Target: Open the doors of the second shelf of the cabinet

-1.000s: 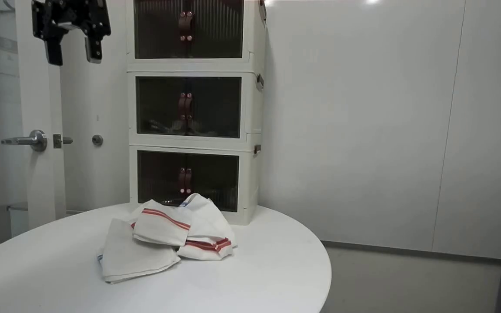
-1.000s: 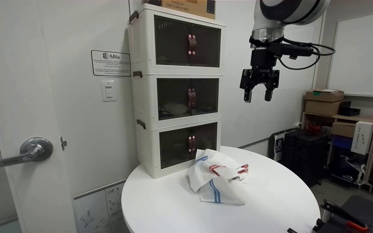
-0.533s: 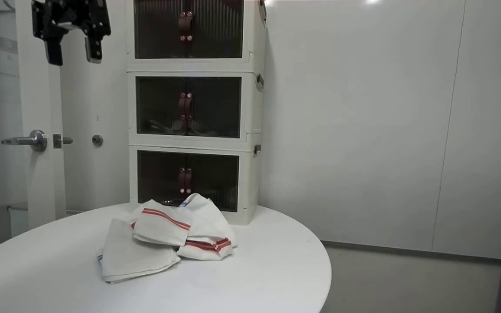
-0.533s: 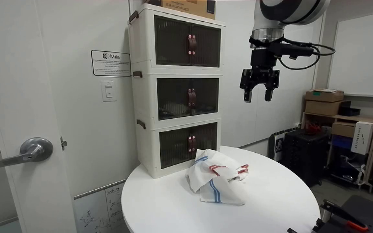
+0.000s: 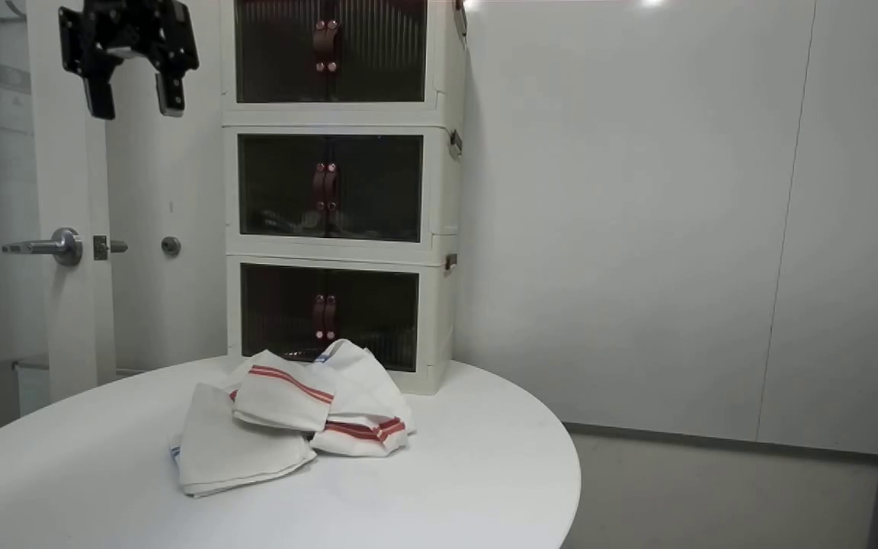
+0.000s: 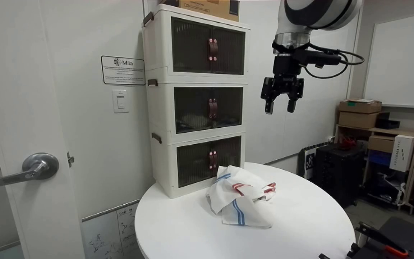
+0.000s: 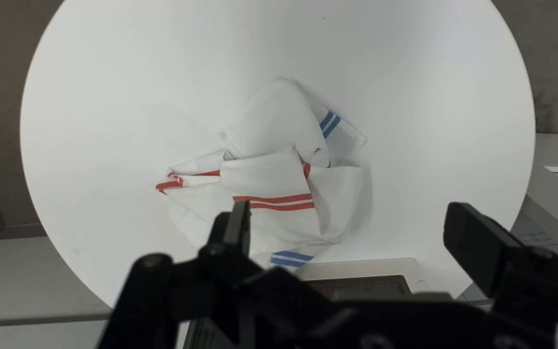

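Observation:
The tall white cabinet (image 6: 161, 108) stands at the table's edge, in both exterior views. Its second shelf (image 6: 208, 135) is the middle tier, and dim pale items show behind the tinted fronts. The doors (image 6: 192, 104) of that tier are shut, their two dark red strap handles (image 6: 212, 108) side by side at the centre. High above the table, apart from the cabinet, my gripper (image 6: 280, 108) points down, fingers wide apart with nothing between them. The wrist view has the gripper (image 7: 347, 213) over the table, with part of the cabinet's front (image 7: 371, 266) at the bottom; the second shelf's doors cannot be made out there.
Crumpled white cloths with red and blue stripes (image 6: 243, 201) lie on the round white table (image 6: 178, 223) against the lowest tier. A cardboard box (image 6: 210, 8) sits on top of the cabinet. A room door with a metal lever (image 6: 40, 167) stands beside it.
Within the last half second the arm has shifted slightly towards the cabinet, its gripper staying wide apart. The doors, cabinet and cloths have not moved.

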Action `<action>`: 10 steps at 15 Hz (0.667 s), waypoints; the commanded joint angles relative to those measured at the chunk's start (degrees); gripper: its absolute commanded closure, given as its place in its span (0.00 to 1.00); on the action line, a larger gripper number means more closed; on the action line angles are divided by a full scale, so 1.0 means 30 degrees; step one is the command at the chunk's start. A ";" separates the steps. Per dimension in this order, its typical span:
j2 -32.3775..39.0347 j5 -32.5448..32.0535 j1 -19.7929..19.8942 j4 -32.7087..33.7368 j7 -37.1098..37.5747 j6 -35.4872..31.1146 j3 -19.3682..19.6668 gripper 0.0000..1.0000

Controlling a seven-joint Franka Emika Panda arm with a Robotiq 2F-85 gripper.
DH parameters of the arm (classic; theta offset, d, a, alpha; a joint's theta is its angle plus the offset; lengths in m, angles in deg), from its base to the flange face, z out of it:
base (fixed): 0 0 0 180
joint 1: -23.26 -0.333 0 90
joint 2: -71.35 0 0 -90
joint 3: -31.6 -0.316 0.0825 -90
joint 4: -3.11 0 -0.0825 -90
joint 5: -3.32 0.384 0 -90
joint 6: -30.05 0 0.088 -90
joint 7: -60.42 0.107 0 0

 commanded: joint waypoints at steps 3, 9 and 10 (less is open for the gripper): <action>0.1859 -0.0292 -0.0459 0.1239 -0.0839 -0.1905 -0.0200 0.00; 0.3781 0.1035 -0.0861 0.2303 -0.3266 -0.2917 0.0875 0.00; 0.4228 0.1152 -0.0801 0.2637 -0.3676 -0.2943 0.1080 0.00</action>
